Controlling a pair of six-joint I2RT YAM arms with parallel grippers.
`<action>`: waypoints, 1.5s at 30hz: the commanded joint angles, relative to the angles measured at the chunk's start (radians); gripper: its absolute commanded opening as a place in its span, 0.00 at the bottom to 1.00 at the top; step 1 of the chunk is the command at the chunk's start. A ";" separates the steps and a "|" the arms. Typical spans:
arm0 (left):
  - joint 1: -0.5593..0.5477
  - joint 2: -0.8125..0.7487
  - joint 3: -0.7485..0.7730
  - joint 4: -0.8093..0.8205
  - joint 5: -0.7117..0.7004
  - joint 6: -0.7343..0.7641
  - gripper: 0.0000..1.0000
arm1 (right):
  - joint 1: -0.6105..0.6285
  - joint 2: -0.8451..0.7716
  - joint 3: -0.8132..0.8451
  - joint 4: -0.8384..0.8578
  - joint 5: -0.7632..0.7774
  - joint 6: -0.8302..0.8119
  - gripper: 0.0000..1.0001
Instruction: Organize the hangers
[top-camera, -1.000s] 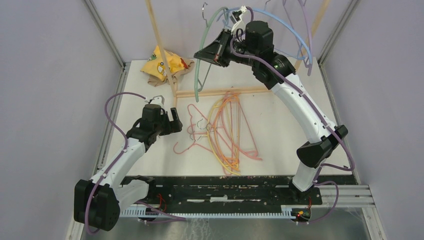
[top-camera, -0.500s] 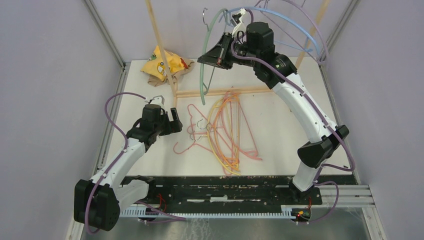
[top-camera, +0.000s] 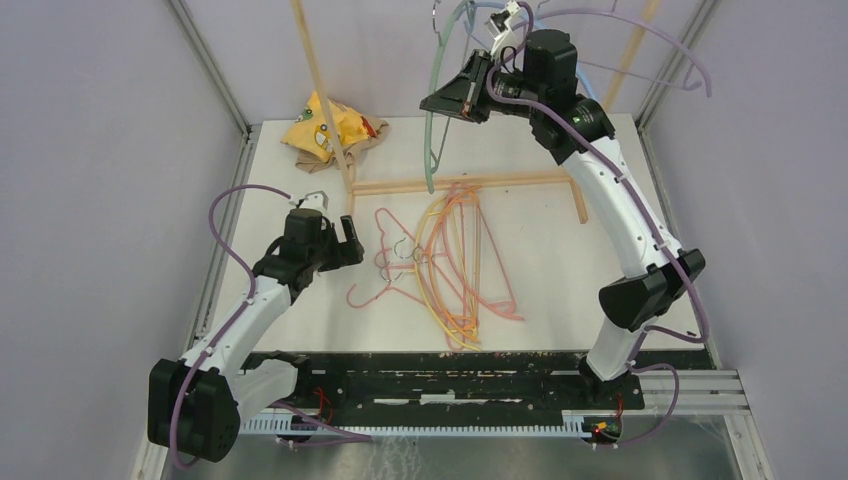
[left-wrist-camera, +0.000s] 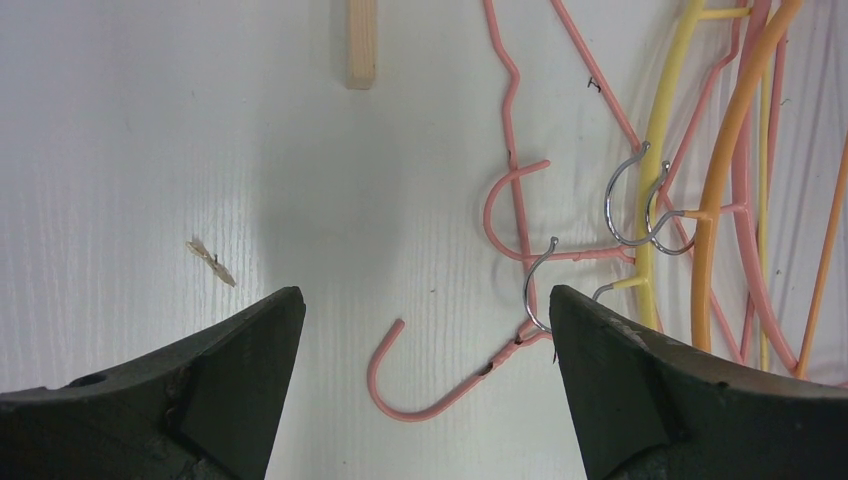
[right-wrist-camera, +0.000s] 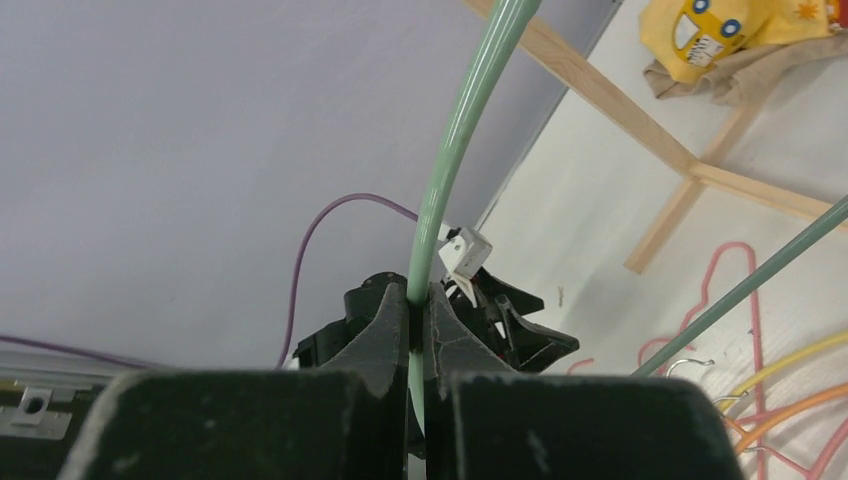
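One pale green hanger (top-camera: 429, 150): thin curved rod, pinched in right gripper (right-wrist-camera: 418, 305), raised above wooden rack frame (top-camera: 470, 182). Pink, orange, yellow hangers (top-camera: 455, 265) tangled flat just in front of frame, count unclear. Left gripper (left-wrist-camera: 425, 300) spread wide, empty, by frame's left end. Since earlier: green hanger carried rightward; pile and left arm unmoved.
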 joint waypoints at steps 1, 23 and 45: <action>-0.005 -0.001 0.004 0.037 -0.020 -0.002 0.99 | 0.003 0.005 0.096 0.123 -0.126 -0.023 0.01; -0.005 0.013 0.008 0.039 -0.036 0.001 0.99 | -0.072 0.149 0.169 0.368 -0.161 0.209 0.01; -0.006 0.042 0.012 0.043 -0.031 0.003 0.99 | -0.208 0.001 -0.142 0.382 -0.057 0.306 0.09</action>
